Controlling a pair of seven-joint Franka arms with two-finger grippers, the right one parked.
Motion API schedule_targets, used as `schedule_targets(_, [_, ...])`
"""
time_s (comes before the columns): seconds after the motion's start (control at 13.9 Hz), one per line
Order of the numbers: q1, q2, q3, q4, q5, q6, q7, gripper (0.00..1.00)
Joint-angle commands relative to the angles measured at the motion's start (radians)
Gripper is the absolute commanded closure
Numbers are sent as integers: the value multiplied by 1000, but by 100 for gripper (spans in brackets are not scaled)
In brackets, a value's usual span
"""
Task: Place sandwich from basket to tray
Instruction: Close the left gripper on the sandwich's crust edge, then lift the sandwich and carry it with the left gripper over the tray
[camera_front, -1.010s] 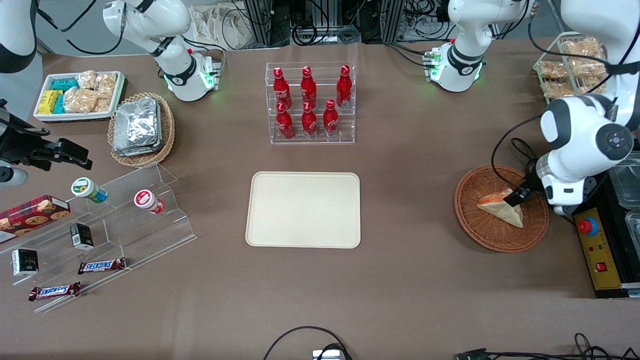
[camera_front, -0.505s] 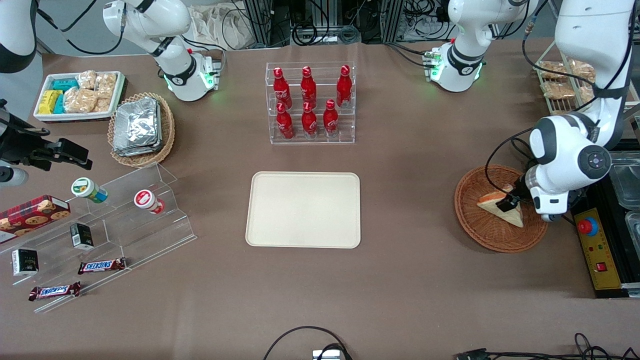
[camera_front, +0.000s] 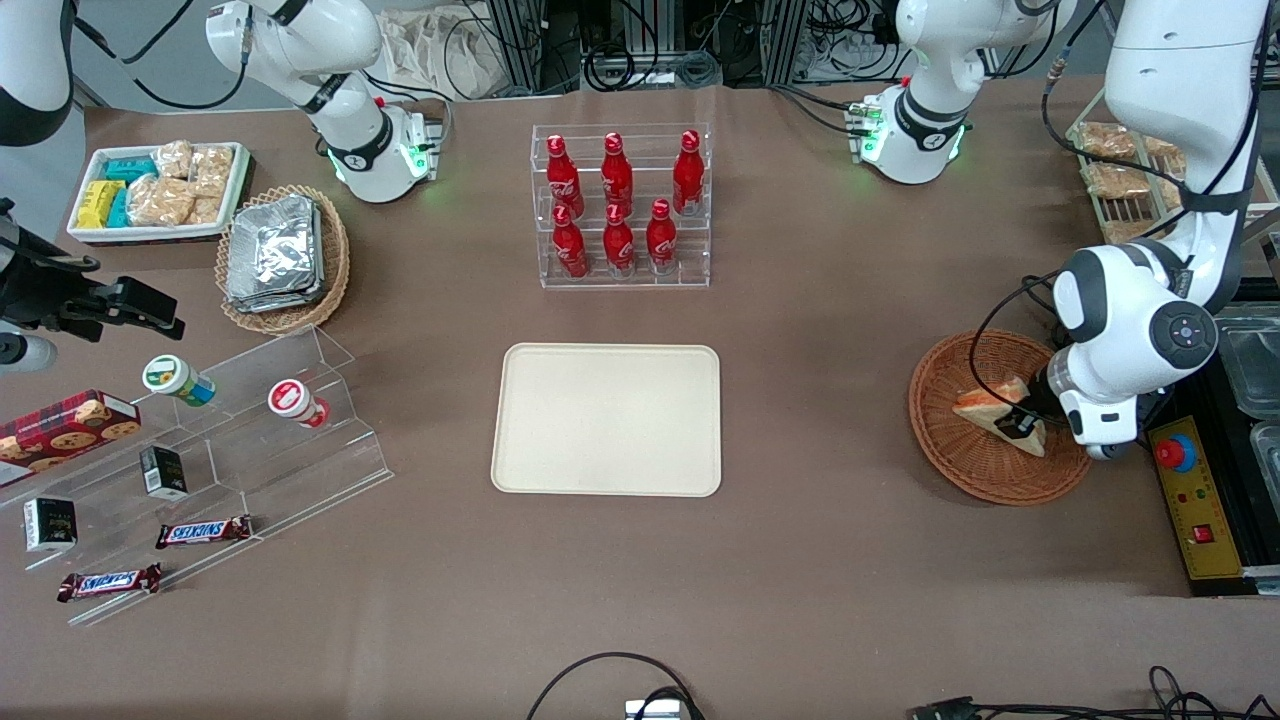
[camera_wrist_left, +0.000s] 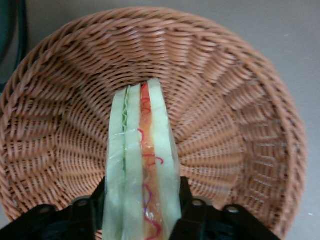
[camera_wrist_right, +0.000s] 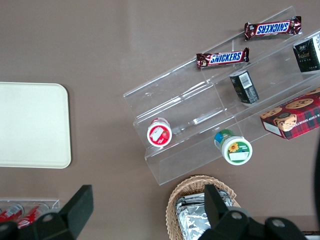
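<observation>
Claw (camera_wrist_left: 141, 212) low in basket (camera_front: 960, 460), fingers flanking sandwich (camera_wrist_left: 142, 170).

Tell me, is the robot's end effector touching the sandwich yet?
Touching. The left wrist view shows the end effector with both fingers pressed against the sandwich sides, inside the basket.

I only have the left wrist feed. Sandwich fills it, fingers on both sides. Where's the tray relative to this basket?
Observer: The tray lies in the table's middle, well away from the basket, toward the parked arm's end.
Operator: Anything on it?
Observer: Nothing; its surface is bare.
Operator: Is the sandwich lifted?
Observer: Not visibly. The sandwich still lies in the basket, with the gripper low at its end farther from the tray.
Operator: Grip closed?
Observer: The fingers straddle the sandwich; firm contact can't be confirmed.
</observation>
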Motion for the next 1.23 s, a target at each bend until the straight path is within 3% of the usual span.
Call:
schedule_targets(0.0, [-14,5,-1,46,3,-29,-20,100])
schedule_targets(0.14, [-23,-14,-6,106,5,-153,-14,100])
schedule_targets(0.51, [-23,-37,-98,409,12,-601,36,100])
schedule_targets(0.72, [-21,-24,-174,638,5,-851,312,100])
schedule_targets(1.15, [-26,63,-435,740,9,-820,313,100])
